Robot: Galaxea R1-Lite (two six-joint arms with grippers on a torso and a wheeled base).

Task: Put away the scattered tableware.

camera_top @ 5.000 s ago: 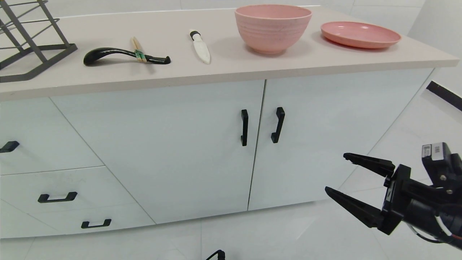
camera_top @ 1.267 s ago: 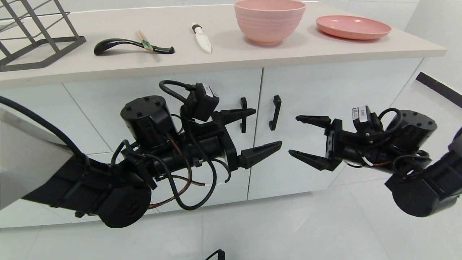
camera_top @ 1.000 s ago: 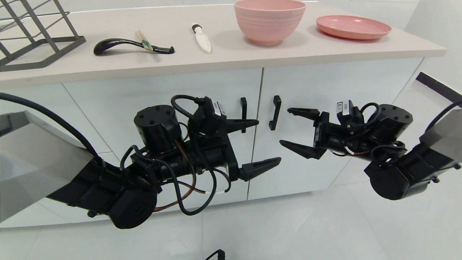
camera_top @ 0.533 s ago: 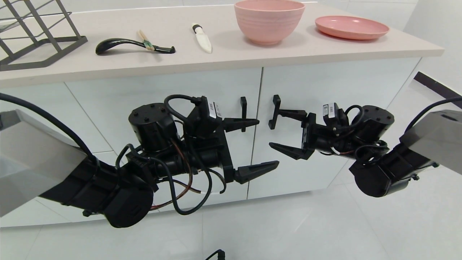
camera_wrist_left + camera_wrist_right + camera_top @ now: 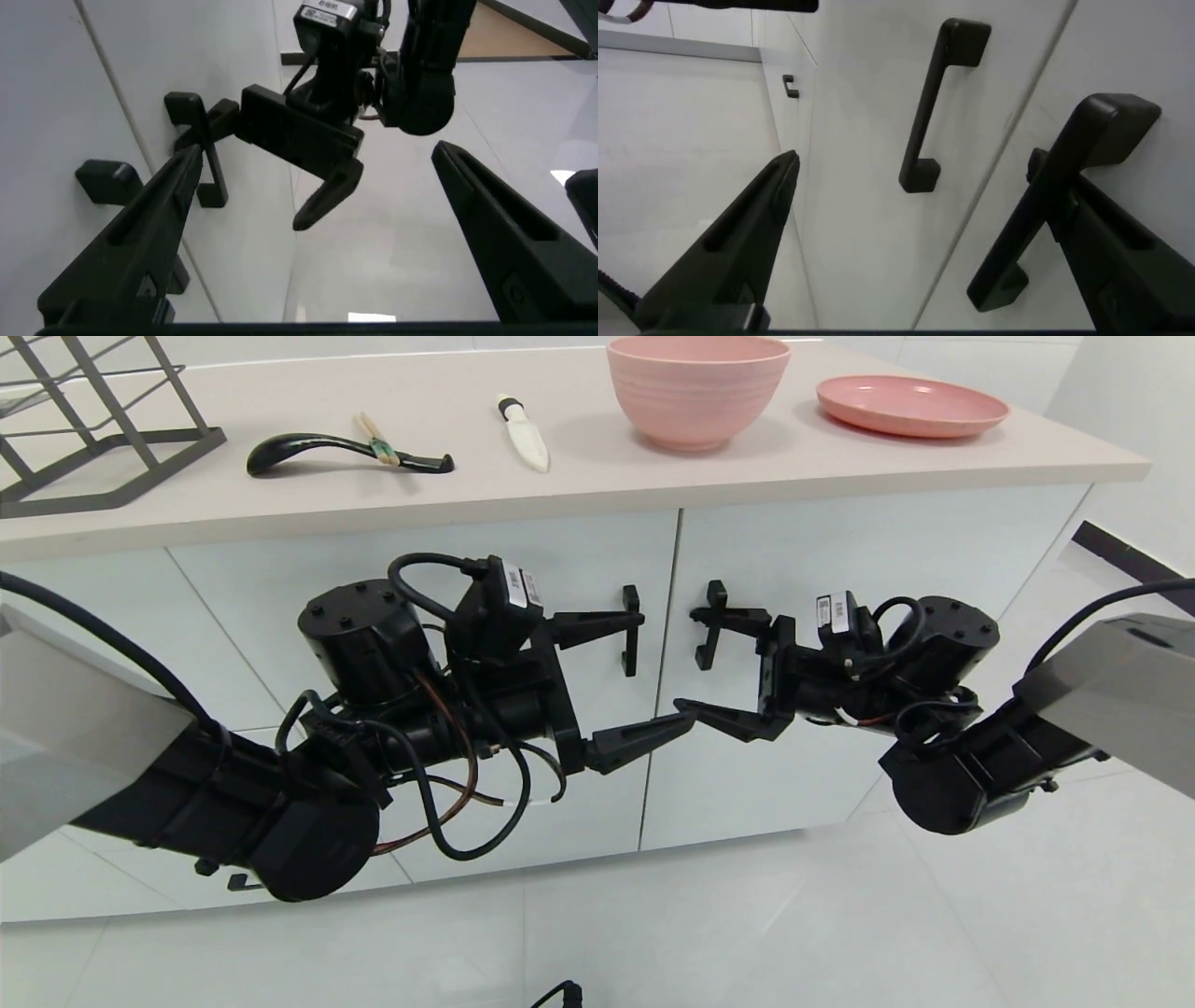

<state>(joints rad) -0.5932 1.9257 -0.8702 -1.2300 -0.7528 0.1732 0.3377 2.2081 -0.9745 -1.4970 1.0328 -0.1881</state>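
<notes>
The big white cabinet (image 5: pixel 420 588) has a flat top and two doors in the front. A dark wire rack (image 5: pixel 210 439) stands on top of the cabinet, at its left end.

The left gripper (image 5: pixel 667 666) is in front of the cabinet's left door. Its two fingers are spread wide and hold nothing. Its top finger is right at the left door handle (image 5: pixel 632 630). I cannot tell if it touches.

The right gripper (image 5: pixel 685 659) is in front of the cabinet's right door. Its fingers are spread wide too, with nothing in them. Its top finger crosses behind the right door handle (image 5: pixel 711 625). The two low fingers point at each other and are very close, just in front of the gap between the cabinet doors.

The pink bowl (image 5: pixel 695 392) sits upright on top of the cabinet, above the doors. The pink plate (image 5: pixel 910 406) lies flat near the cabinet's right end.

The black spoon (image 5: pixel 327 446) lies on the cabinet top, nearer the rack end. The white knife (image 5: pixel 525 439) lies toward the middle of the cabinet top. The chopsticks (image 5: pixel 373 439) lie across the spoon's handle.
</notes>
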